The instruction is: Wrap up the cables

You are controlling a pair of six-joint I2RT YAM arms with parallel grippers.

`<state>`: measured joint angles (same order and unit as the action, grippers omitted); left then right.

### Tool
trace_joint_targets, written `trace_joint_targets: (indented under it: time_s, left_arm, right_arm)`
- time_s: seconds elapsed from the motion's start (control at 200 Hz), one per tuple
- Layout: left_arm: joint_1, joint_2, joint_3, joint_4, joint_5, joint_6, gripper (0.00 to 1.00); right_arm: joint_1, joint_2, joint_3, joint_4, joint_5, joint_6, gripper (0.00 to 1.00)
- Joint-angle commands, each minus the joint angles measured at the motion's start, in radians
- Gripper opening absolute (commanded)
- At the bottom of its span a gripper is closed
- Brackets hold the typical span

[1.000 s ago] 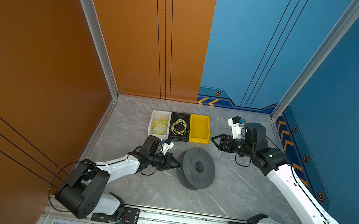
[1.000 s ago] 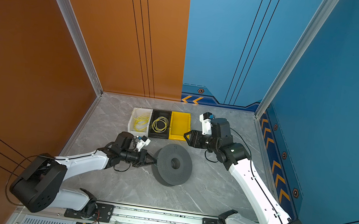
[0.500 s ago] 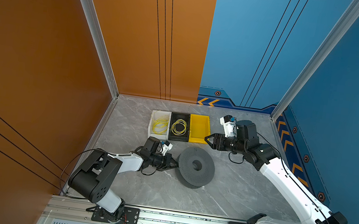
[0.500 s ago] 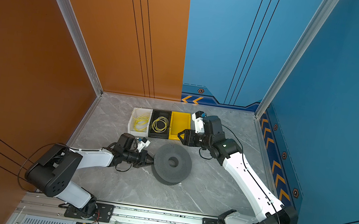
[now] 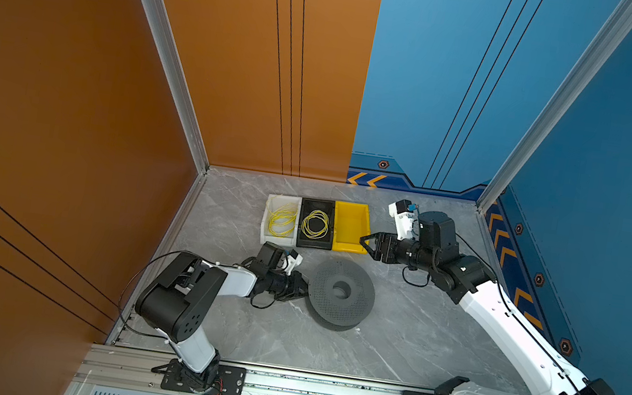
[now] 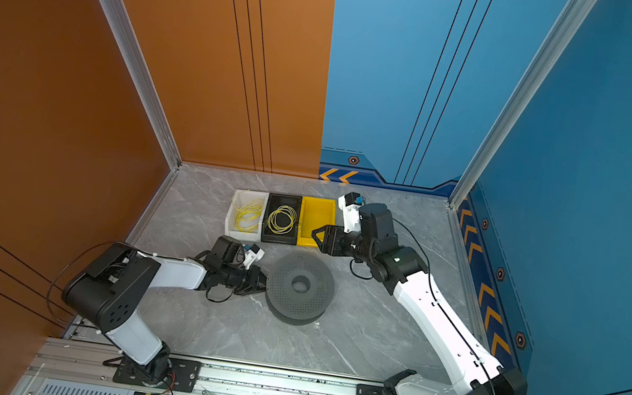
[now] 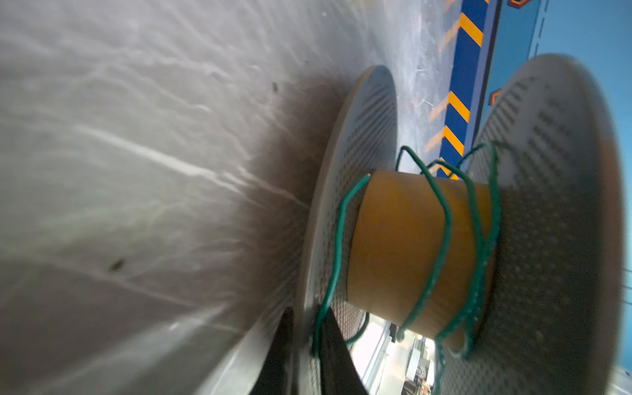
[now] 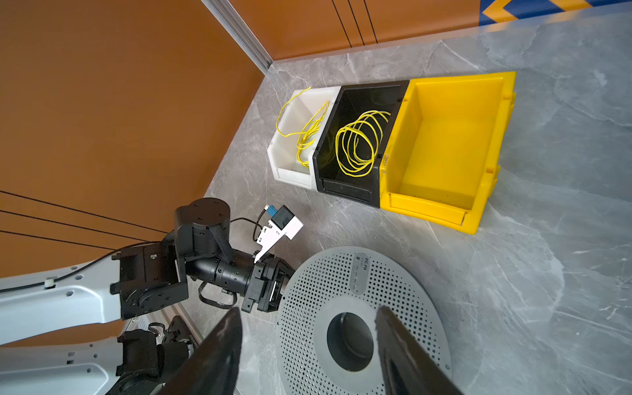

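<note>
A grey perforated spool (image 5: 340, 294) (image 6: 300, 284) lies flat on the marble table. The left wrist view shows the teal-green cable (image 7: 444, 222) looped loosely around its tan core (image 7: 400, 246) between the two flanges. My left gripper (image 5: 304, 287) (image 6: 262, 281) (image 7: 307, 314) is at the spool's left edge. Its jaws sit closed on either side of the lower flange's rim, with the cable pinched against one finger. My right gripper (image 5: 366, 244) (image 6: 317, 237) (image 8: 307, 345) hangs open and empty above the table, between the yellow bin and the spool.
Three bins stand in a row behind the spool: white (image 5: 265, 221), black (image 5: 319, 204) and an empty yellow one (image 5: 350, 228). Yellow wire coils (image 8: 355, 147) lie in the white and black bins. Orange and blue walls close the back and sides.
My right gripper has moved a little left, toward the yellow bin's front corner. The left arm's elbow has swung up and inward, while its gripper stays at the spool's edge.
</note>
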<state>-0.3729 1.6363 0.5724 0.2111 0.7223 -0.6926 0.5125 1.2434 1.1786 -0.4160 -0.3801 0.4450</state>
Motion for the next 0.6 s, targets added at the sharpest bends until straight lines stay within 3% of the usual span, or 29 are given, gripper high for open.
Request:
trace_joint_targets:
  time_s: [0.0, 0.15, 0.165, 0.25, 0.37, 0.405, 0.415, 0.425, 0.455, 0.596]
  left_arm:
    - [0.015, -0.01, -0.007, -0.152, -0.183, 0.064, 0.19]
    - [0.019, -0.061, 0.011, -0.269, -0.224, 0.1, 0.33]
    - [0.019, -0.067, 0.011, -0.279, -0.226, 0.102, 0.42]
    - [0.02, -0.102, 0.024, -0.344, -0.241, 0.118, 0.71]
    - [0.02, -0.17, 0.052, -0.493, -0.317, 0.136, 0.93]
    - [0.02, -0.203, 0.066, -0.54, -0.344, 0.139, 0.98]
    - [0.02, -0.214, 0.07, -0.553, -0.353, 0.14, 1.0]
    - [0.02, -0.224, 0.072, -0.565, -0.361, 0.141, 0.99]
    - [0.017, -0.262, 0.085, -0.605, -0.393, 0.144, 0.98]
    - [0.005, -0.426, 0.181, -0.82, -0.635, 0.178, 0.98]
  right_arm:
    - [0.008, -0.014, -0.019, 0.029, 0.0, 0.007, 0.64]
    - [0.008, -0.022, -0.013, 0.031, -0.002, 0.007, 0.65]
    - [0.008, -0.023, -0.012, 0.031, -0.002, 0.007, 0.65]
    - [0.006, -0.033, -0.004, 0.028, -0.002, 0.005, 0.66]
    - [-0.002, -0.046, 0.005, 0.017, 0.01, -0.016, 0.7]
    - [-0.005, -0.049, 0.006, 0.005, 0.03, -0.025, 0.74]
    - [-0.005, -0.049, 0.006, -0.001, 0.038, -0.027, 0.82]
    - [-0.005, -0.05, 0.006, -0.005, 0.045, -0.03, 0.9]
    - [-0.006, -0.052, 0.007, -0.022, 0.067, -0.038, 0.99]
    - [-0.014, -0.071, -0.011, -0.062, 0.22, -0.091, 1.0]
